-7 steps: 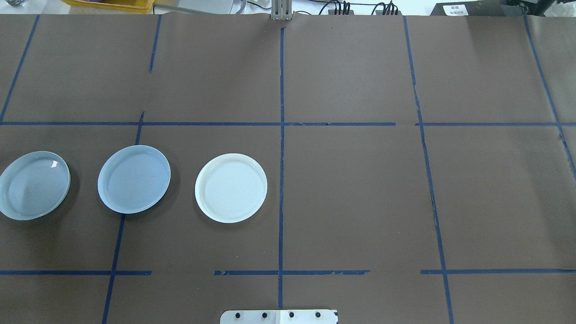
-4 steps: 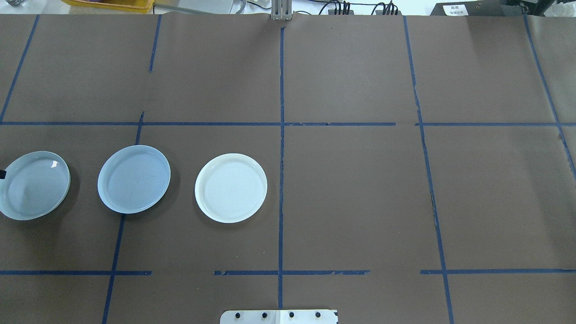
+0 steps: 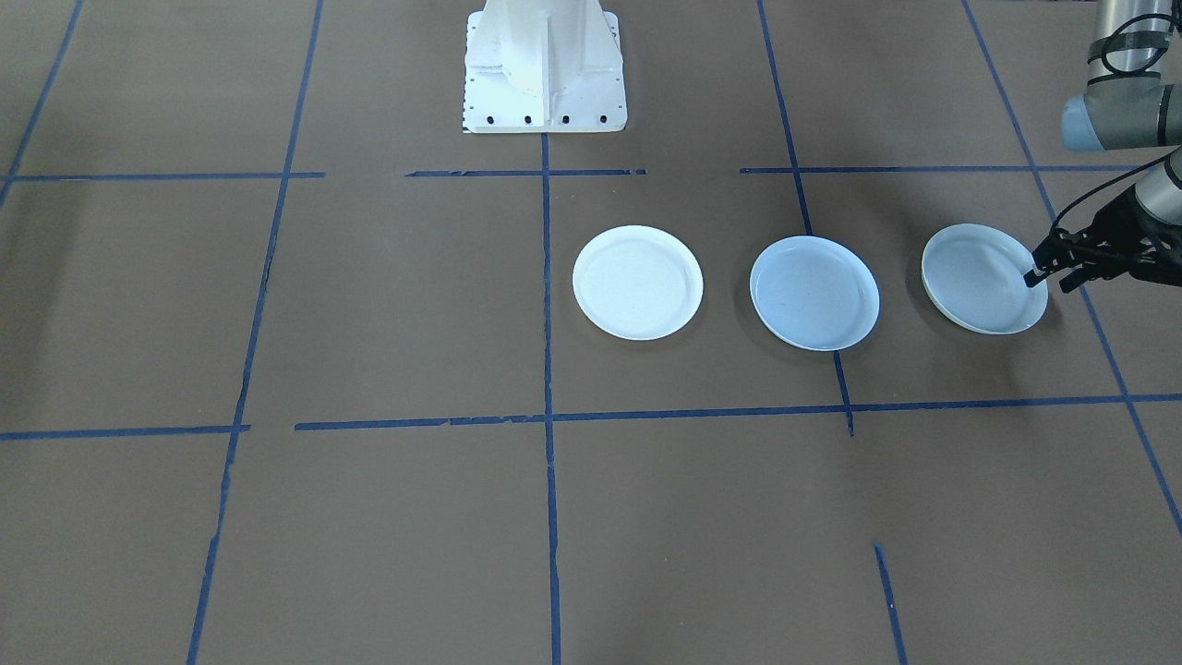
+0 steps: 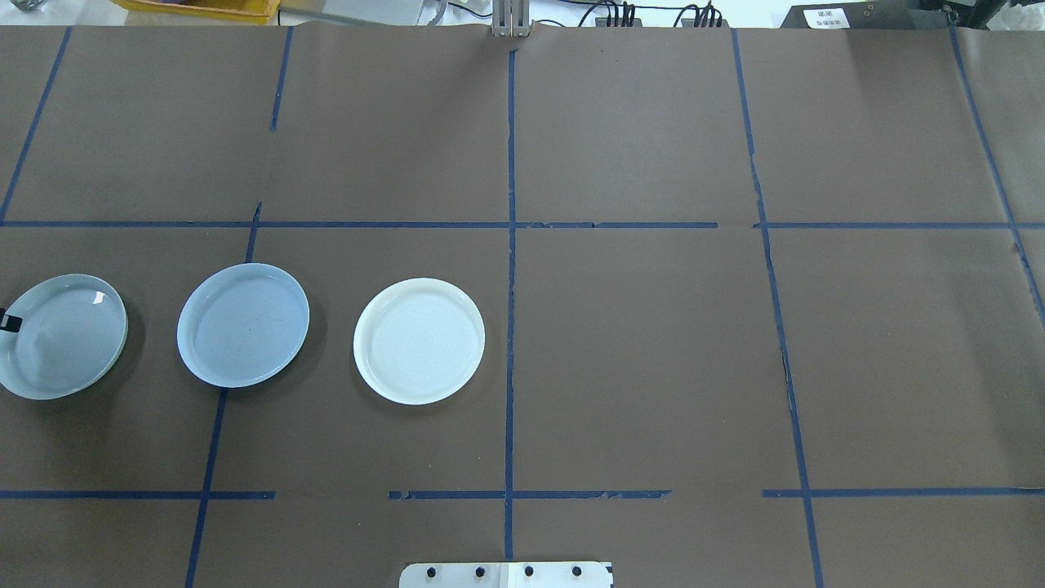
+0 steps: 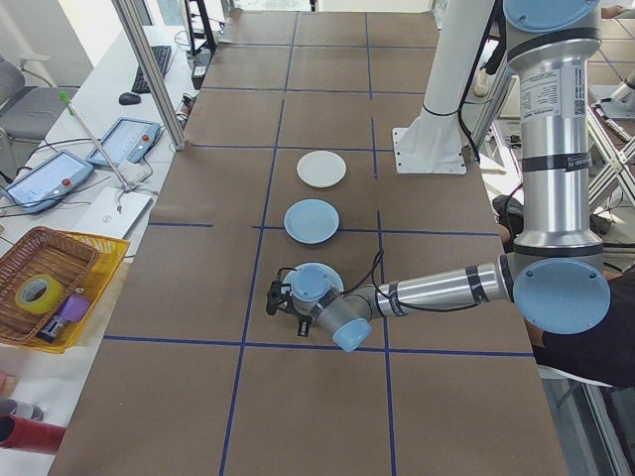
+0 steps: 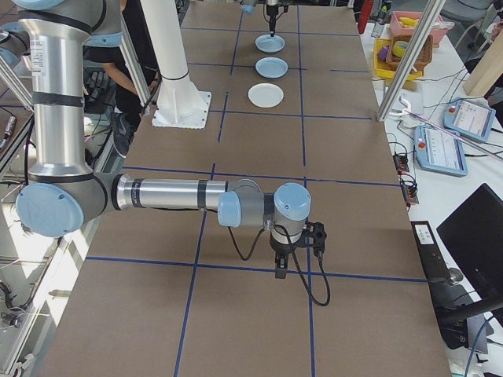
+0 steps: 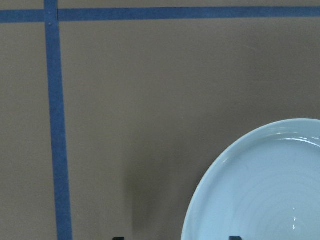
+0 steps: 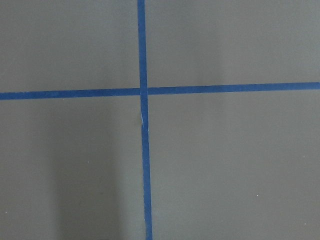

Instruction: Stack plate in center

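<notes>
Three plates lie in a row. The pale blue-grey centre plate (image 4: 243, 325) (image 3: 814, 293) sits between a bright white plate (image 4: 419, 340) and a ringed, cream-rimmed plate (image 4: 64, 336) (image 3: 982, 278). My left gripper (image 3: 1048, 280) (image 7: 176, 238) is open and low at the ringed plate's outer rim, with one finger inside the plate and one outside. One black fingertip (image 4: 10, 322) shows in the overhead view. My right gripper (image 6: 295, 253) hangs over bare table far from the plates; whether it is open or shut I cannot tell.
Brown paper with blue tape lines covers the table (image 4: 653, 343). The robot's white base (image 3: 543, 65) stands at the table's near edge. A yellow tray with a basket (image 5: 45, 288) and tablets (image 5: 124, 141) sit on the side bench.
My left gripper's fingertip has come into the overhead view from the left edge and moved right over the ringed plate's rim. The plates have not moved.
</notes>
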